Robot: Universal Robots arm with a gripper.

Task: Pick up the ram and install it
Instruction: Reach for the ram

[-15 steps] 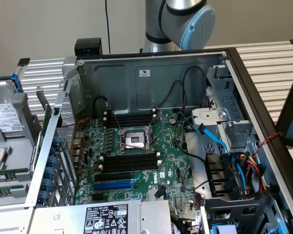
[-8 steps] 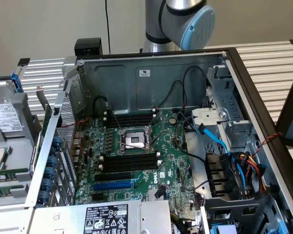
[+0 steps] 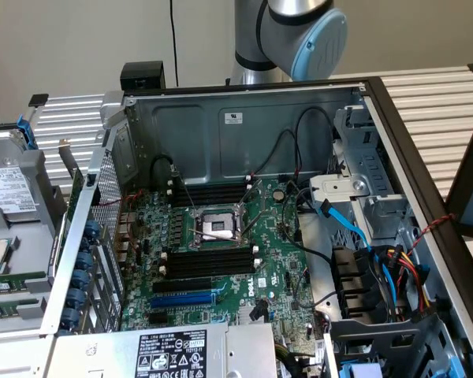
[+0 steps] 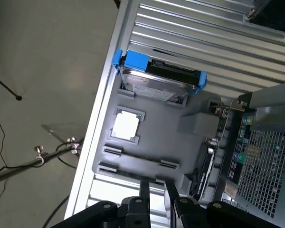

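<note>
The gripper (image 4: 156,184) hangs with its two dark fingers (image 4: 145,194) parted and nothing between them, so it is released and empty; it hovers over the near edge of a grey parts tray (image 4: 171,137) that lies on the slatted metal worktop (image 4: 204,33). Just ahead of the fingertips run the tray's long narrow grooves; whether a stick sits in the nearest one I cannot tell from the wrist view. Farther out from the gripper lie a pale square processor (image 4: 126,126) in its own recess and, beyond that, a hard drive (image 4: 156,85) in a blue bracket. Off to one side of the gripper stands the open computer case (image 4: 270,156), just beside the tray.

In the exterior view a thin green strip, which I take for the ram (image 3: 20,277), lies in that same tray outside the case, well apart from the motherboard (image 3: 244,260); it looks untouched. Inside the case the long black slots (image 3: 209,264) with white end clips stand empty on either side of the processor socket (image 3: 218,227), with the blue expansion slot (image 3: 185,299) next to them.

By my reading the task is at its very start; the gripper is placed over the tray but nothing is grasped; both the pick-up and the seating in a slot remain undone.
</note>
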